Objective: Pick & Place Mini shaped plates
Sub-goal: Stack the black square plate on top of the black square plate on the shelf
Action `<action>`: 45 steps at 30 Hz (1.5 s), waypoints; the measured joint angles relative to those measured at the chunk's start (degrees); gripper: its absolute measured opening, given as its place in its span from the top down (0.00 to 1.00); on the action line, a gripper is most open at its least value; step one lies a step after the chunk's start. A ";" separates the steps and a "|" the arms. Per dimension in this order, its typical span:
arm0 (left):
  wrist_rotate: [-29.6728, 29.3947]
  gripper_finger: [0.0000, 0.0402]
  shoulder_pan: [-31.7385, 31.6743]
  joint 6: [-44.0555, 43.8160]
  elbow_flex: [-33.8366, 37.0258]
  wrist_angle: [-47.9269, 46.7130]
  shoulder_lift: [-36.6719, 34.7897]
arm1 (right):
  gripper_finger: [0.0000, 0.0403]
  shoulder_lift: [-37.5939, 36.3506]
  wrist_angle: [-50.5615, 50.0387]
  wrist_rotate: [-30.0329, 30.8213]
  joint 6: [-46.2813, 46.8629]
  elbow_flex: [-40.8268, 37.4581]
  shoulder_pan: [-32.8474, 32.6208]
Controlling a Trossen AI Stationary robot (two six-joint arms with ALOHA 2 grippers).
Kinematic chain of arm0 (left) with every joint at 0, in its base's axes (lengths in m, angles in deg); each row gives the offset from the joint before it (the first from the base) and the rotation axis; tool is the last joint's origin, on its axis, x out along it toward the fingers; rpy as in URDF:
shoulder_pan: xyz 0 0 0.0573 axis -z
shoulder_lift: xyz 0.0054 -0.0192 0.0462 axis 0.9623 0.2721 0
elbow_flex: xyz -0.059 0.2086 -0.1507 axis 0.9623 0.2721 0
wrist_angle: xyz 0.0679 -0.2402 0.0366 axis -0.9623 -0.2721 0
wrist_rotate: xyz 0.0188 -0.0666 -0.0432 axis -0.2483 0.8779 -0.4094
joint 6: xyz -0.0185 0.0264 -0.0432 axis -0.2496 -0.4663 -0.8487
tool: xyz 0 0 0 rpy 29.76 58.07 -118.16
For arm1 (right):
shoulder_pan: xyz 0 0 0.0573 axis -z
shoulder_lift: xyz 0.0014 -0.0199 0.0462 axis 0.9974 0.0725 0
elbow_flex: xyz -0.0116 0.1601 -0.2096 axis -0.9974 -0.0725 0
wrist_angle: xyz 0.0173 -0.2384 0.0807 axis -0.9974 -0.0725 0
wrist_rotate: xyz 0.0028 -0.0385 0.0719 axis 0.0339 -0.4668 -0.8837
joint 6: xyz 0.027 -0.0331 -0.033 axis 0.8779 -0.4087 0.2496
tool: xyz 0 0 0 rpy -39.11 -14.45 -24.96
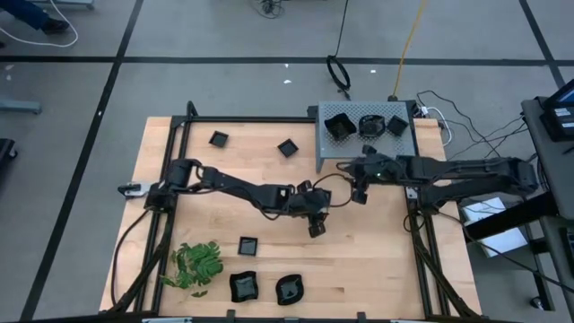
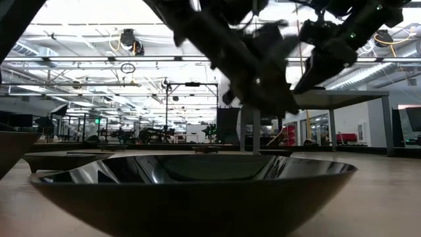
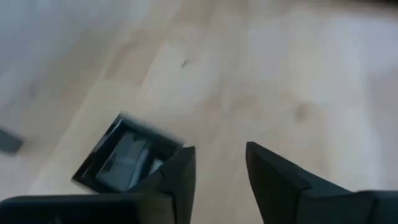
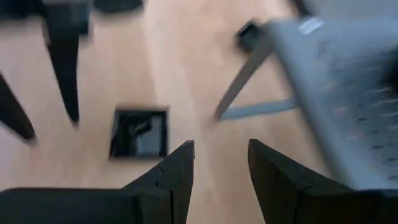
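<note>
Left gripper (image 3: 219, 168) spread, empty, beside square plate (image 3: 127, 158); release step. Next: right gripper (image 4: 221, 165), parted, to straddle plate rim.

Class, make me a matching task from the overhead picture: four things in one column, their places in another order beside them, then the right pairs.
Things:
1. sprig
2. grey box
3. left gripper
4. wavy dish

Places:
A. far right part of the table
B. near edge, right of another dish
C. near left corner
D. over the table's middle

Pairs: 1-C, 2-A, 3-D, 4-B
</note>
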 joint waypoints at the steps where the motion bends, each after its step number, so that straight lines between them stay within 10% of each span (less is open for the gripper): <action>1: 0.64 0.63 0.03 0.11 0.00 -0.96 -1.16 | 0.66 0.73 -0.45 -0.86 -0.53 0.00 -0.25; 18: 1.16 0.68 0.03 -13.78 0.02 -29.75 -24.59 | 0.65 23.39 18.67 -1.72 4.20 0.02 -9.83; 45: 0.02 0.68 2.06 -18.03 0.00 -29.05 -34.01 | 0.65 32.39 25.22 -0.73 9.41 0.02 -12.76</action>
